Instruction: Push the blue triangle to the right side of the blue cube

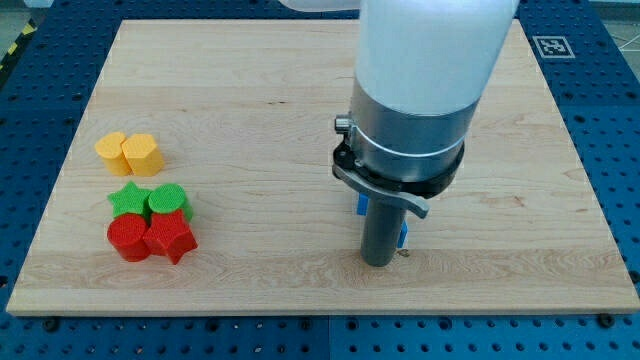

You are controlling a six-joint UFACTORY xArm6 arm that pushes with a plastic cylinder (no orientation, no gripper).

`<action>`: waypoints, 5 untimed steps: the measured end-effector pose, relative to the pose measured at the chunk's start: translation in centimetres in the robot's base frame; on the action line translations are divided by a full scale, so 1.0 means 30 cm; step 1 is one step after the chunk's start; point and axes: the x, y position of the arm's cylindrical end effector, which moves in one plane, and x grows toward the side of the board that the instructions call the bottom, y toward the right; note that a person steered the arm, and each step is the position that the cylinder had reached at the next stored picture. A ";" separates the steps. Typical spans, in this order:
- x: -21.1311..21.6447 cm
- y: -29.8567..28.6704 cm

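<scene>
The arm's white and grey body fills the view's upper middle and right. Its dark rod comes down to my tip [378, 262] on the wooden board [250, 120], right of centre near the view's bottom. Two small bits of blue show beside the rod: one [362, 205] at its left, higher up, and one [403, 236] at its right, near the tip. The rod and arm hide most of both blue blocks, so I cannot tell which is the triangle and which is the cube.
At the view's left stand two yellow blocks [130, 153] close together, below them a green star [127, 198] and a green cylinder [169, 201], then a red cylinder [128, 239] and a red star [170, 238], all touching. A blue pegboard table surrounds the board.
</scene>
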 end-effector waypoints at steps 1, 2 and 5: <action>-0.013 -0.004; -0.017 0.041; -0.016 0.205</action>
